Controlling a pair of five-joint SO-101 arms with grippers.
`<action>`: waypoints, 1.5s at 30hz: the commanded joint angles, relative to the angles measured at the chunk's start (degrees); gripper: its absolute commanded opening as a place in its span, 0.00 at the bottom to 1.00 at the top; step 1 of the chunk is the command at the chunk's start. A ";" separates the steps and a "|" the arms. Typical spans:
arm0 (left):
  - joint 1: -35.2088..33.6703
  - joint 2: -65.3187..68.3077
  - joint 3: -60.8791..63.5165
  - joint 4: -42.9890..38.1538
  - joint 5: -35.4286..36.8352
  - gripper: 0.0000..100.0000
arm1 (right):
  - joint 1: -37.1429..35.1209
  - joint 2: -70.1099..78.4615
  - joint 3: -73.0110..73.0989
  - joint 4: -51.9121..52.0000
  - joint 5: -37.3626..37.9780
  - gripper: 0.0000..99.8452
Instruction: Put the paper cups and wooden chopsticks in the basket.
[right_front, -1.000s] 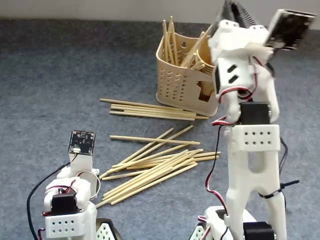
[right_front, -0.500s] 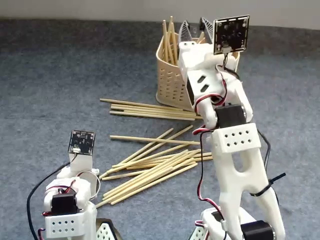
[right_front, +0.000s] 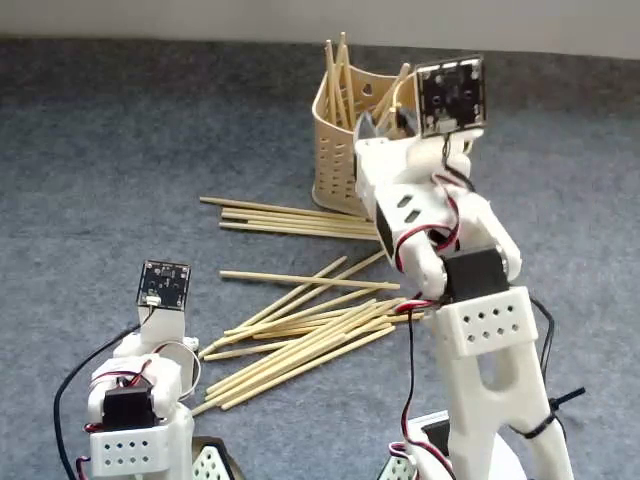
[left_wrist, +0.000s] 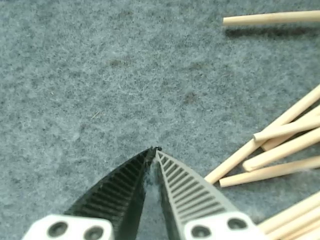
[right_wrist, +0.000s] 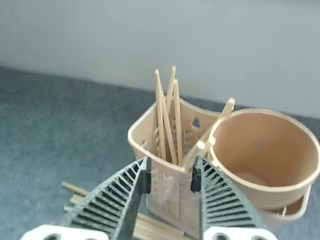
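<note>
Wooden chopsticks, pale round sticks, in two lots. Several already upright (right_front: 335, 75) in the beige slotted plastic basket (right_front: 340, 175) at the far side of the grey felt-covered table (right_front: 120, 150), beside a tan paper cup (right_wrist: 262, 150) seated in the same basket. Many more loose on the table: a tidy row (right_front: 300, 222) just beside the basket's near wall, and a fanned heap (right_front: 300, 335) closer in, between the two arm bases.

Right end effector (right_wrist: 170, 167): spread, nothing between the fingers, hanging near the basket's rim on the side facing the arms. A second ago: higher, above the cup end of the basket. Half a second ago: swung across over the rim. Now lower and drawn back toward the near side. No shift in row or heap across the three high views. Reads as a withdrawal after a drop into the basket, probably on the way back for another stick; not provable from these views.

Left end effector (left_wrist: 154, 150): pressed together, empty, tips aimed at bare table just beside the ends of the heap. No movement in that arm over the last second.

Far from finished, judging by the number of sticks outside the basket.
</note>
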 joint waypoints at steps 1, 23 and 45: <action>-0.31 -0.48 1.10 0.09 -0.18 0.02 | -0.40 -7.25 3.82 7.60 0.79 0.14; -0.31 -0.48 1.10 0.09 -0.18 0.02 | -0.48 -6.37 28.00 20.26 -18.20 0.14; -0.31 -0.48 1.10 0.09 -0.18 0.02 | 0.57 20.00 15.96 20.44 -41.41 0.14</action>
